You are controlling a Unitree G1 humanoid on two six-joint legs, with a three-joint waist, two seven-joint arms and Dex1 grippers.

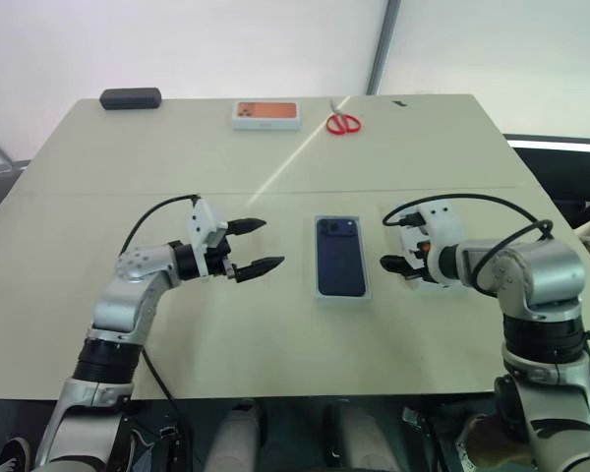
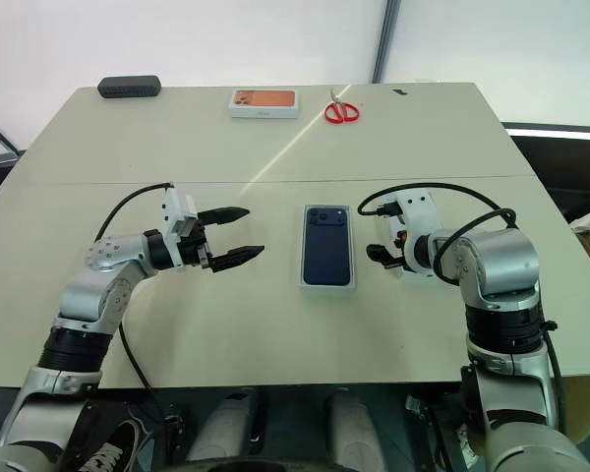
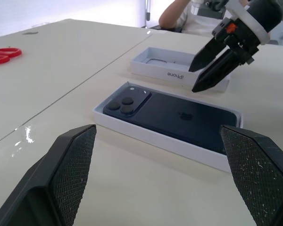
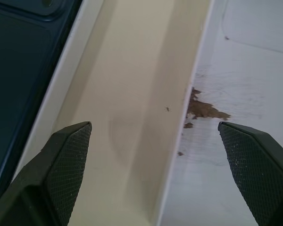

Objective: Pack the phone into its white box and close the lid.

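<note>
Left gripper (image 1: 257,245) gapes empty at 9 o'clock of the phone (image 1: 339,255), which lies in the white box (image 1: 319,291); right gripper (image 3: 202,71), released, hovers over the lid (image 3: 156,68) at 3; scissors (image 1: 343,122) and orange-topped box (image 1: 265,114) at 12.

Phone (image 1: 340,257) lies in white box (image 1: 318,283), between left gripper (image 1: 256,246) and right gripper (image 1: 401,243). Lid (image 3: 181,70) apparently under right gripper. Scissors (image 1: 342,122) far beyond both.
</note>
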